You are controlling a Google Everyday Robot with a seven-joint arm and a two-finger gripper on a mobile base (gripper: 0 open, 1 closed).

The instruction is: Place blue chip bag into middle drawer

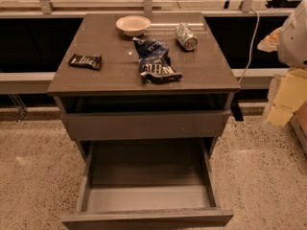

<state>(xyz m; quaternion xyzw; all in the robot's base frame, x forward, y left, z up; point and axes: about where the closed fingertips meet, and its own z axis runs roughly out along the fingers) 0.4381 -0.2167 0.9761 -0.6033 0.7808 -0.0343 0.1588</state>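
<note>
The blue chip bag [155, 61], crumpled dark blue foil with white lettering, lies on the grey cabinet top [105, 75] near its front middle. The middle drawer [148, 198] is pulled out wide below, with nothing showing inside its grey interior. My gripper [284, 99], pale yellow and blurred, hangs at the right edge of the view, beside the cabinet's right side and well apart from the bag. It holds nothing that I can see.
A white bowl [133, 25] and a silver can [186, 36] on its side lie behind the bag. A black striped wrapper [85, 61] lies at the left. The upper drawer [144, 124] stands slightly out with a dark slot. A speckled floor surrounds the cabinet.
</note>
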